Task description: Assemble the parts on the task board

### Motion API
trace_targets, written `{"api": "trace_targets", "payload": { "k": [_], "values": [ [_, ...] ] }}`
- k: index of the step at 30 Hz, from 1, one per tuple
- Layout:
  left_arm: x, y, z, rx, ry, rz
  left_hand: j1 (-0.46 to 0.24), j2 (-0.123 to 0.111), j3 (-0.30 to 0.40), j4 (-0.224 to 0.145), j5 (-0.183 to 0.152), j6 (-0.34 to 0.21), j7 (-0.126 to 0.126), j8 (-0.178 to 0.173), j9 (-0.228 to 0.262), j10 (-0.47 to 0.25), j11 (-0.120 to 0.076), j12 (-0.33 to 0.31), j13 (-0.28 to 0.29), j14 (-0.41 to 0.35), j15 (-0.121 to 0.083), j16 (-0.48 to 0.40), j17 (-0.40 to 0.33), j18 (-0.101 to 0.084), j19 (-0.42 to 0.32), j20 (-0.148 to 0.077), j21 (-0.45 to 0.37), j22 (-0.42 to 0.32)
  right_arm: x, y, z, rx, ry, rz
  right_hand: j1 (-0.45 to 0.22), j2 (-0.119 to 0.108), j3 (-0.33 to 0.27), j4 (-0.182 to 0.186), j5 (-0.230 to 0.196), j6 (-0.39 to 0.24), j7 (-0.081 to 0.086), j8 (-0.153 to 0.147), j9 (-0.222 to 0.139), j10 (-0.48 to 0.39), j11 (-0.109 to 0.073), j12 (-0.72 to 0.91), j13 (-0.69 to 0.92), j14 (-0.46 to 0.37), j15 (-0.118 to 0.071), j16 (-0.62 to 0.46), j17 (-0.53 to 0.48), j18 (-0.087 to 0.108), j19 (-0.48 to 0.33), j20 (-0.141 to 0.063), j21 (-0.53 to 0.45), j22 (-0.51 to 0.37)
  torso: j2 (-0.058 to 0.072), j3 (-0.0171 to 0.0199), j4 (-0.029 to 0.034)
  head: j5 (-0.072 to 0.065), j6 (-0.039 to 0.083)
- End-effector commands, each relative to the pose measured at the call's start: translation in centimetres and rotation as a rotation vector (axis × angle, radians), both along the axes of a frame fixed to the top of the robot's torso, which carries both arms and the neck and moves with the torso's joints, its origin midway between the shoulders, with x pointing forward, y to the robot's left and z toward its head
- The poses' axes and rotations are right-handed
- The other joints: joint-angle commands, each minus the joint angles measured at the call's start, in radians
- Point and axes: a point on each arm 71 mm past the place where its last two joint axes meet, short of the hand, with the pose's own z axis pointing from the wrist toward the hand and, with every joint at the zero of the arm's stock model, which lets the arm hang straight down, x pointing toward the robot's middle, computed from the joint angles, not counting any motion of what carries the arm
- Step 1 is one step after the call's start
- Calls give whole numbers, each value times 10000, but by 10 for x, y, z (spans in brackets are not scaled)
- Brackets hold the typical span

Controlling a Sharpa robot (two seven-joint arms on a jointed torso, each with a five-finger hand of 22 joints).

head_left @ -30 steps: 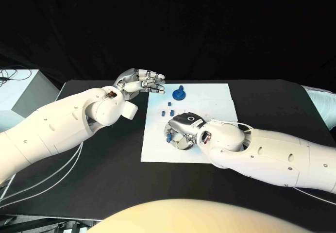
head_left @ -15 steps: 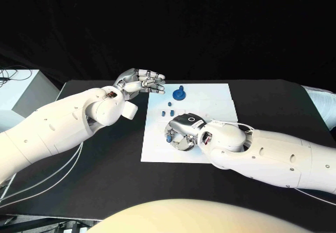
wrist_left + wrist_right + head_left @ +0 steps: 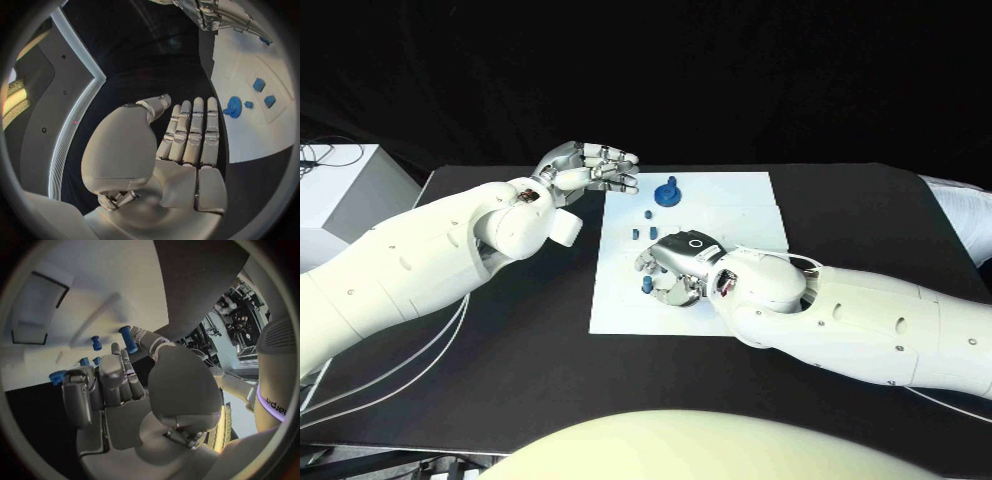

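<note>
My right hand [image 3: 669, 272] hovers, part open, above a blue part [image 3: 128, 339] near the task board [image 3: 733, 205] middle. At ten o'clock, my left hand [image 3: 589, 167] hangs empty, fingers loosely apart, beside the board's edge, over bare bench [image 3: 877, 215].

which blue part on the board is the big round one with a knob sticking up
The blue round part at the far end of the task board, just beside the left hand. The other blue pieces nearer the right hand are small pegs.
</note>
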Motion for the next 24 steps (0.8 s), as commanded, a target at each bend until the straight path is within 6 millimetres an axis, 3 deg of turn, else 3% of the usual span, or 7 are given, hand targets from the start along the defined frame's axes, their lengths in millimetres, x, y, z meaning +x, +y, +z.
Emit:
{"api": "trace_targets", "payload": {
  "k": [1, 10, 14, 18, 24],
  "values": [
    [-1, -2, 0, -112, 1, -157, 19, 73, -23, 25, -35, 9, 78, 22, -11, -29, 41, 42, 8, 80, 15, -31, 13, 136, 43, 11, -16, -10, 1, 0, 0, 4, -158, -157, 87, 9, -84, 6, -23, -83, 34, -43, -16, -68, 6, 47, -12, -22, 56, 60, -5, -68, 1047, 74, 44, 2635, -2, -4, 5, -5, 1],
    [-1, -2, 0, -108, 5, -154, 35, 87, -43, 46, -35, 12, 80, 18, -25, -36, 41, 48, 9, 97, 14, -86, 63, 136, 95, 9, -83, -73, 3, -4, 1, 117, -295, -300, 136, 43, -154, 23, -5, -92, 103, -50, -42, -103, 12, 79, -13, -34, 62, 60, -23, -68, 1047, 80, 44, 2635, -3, -8, 12, -9, 1],
    [0, -1, 0, -105, 4, -144, 35, 87, -43, 46, -35, 12, 80, 18, -25, -36, 41, 48, 9, 97, 14, -86, 63, 136, 95, 9, -83, -73, 4, -16, 7, 755, -445, -491, 192, 79, -347, 103, 27, 3, 228, -10, -94, 0, -4, 269, 9, -33, 57, 73, -47, -68, 1047, 90, 44, 2635, -15, -2, 2, -17, 1],
    [0, 0, 0, -94, 6, -114, 35, 87, -43, 46, -35, 12, 80, 18, -25, -36, 41, 48, 9, 97, 14, -86, 63, 136, 95, 9, -83, -73, 9, -31, 19, 1934, -25, -861, 231, 129, -327, 206, 81, 306, 306, 116, -143, 421, 9, 637, 49, -14, 59, 76, -78, -68, 1047, 100, 44, 2635, -23, -2, -13, -74, 1],
    [0, 4, -3, -51, 52, -13, 35, 87, -43, 46, -35, 12, 80, 18, -25, -36, 41, 48, 9, 97, 14, -86, 63, 136, 95, 9, -83, -73, 23, -66, 49, 3806, 1135, -1537, 151, 83, 53, 329, 237, 800, 318, 377, -191, 973, -15, 1015, 79, -11, 46, 98, -94, -68, 1047, 107, 44, 2635, -53, 15, -46, -236, 170]
  ]
}}
